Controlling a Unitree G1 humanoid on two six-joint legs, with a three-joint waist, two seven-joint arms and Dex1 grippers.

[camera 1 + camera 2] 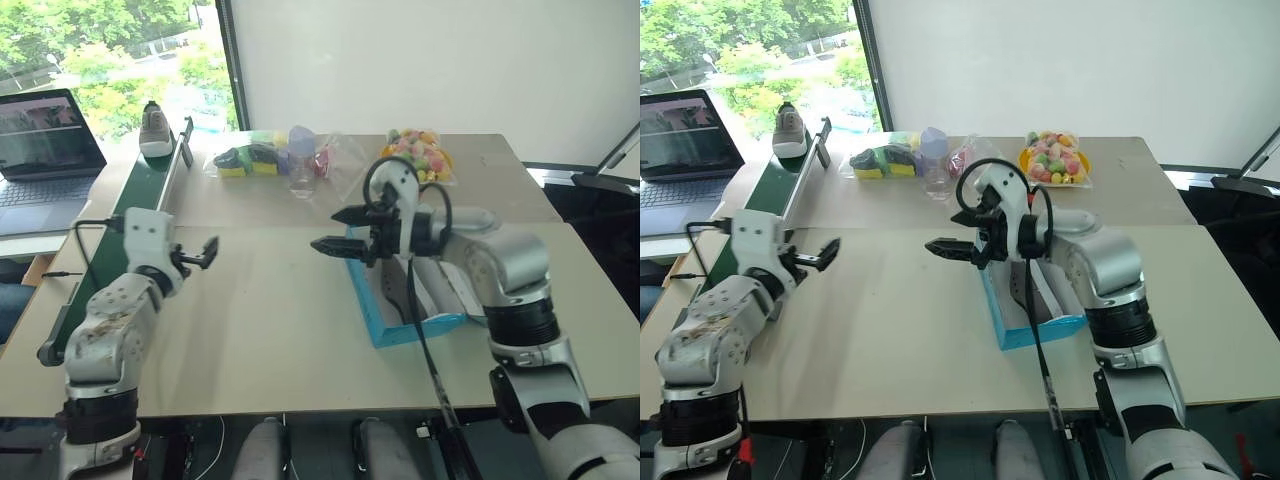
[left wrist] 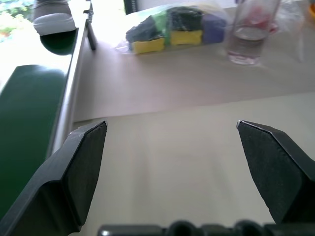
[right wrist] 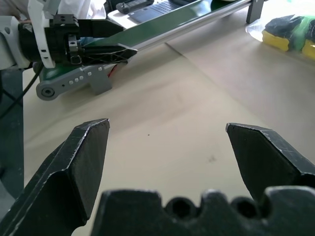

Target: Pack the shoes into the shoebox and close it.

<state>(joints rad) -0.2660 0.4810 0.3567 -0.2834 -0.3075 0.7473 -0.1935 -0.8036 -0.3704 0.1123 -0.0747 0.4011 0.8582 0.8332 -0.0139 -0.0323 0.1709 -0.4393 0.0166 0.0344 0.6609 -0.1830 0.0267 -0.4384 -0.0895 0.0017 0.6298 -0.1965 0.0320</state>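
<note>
Left eye view shows a pale beige table (image 1: 270, 330) with the bright blue rectangular cardboard shoebox (image 1: 378, 322) lying open on it, right of centre, its pale whitish inside largely hidden behind the right arm; what lies in it I cannot tell. One small grey-taupe low-top sneaker with a white sole (image 1: 155, 130) stands at the far end of the long green conveyor belt (image 1: 135, 195), which runs along the table's left edge, well apart from the box. The left gripper (image 1: 198, 254) hovers above the table just beside the belt, its two black fingers spread wide and empty. The right gripper (image 1: 340, 230) hangs above the table at the box's far-left corner, pointing toward the left one, fingers likewise spread wide with nothing between them. Along the far side of the table lie a clear bag of yellow, green and black sponges (image 1: 245, 158), a clear plastic cup (image 1: 301, 172) and a bag of coloured sweets (image 1: 420, 153). An open laptop (image 1: 45, 140) sits left of the belt
</note>
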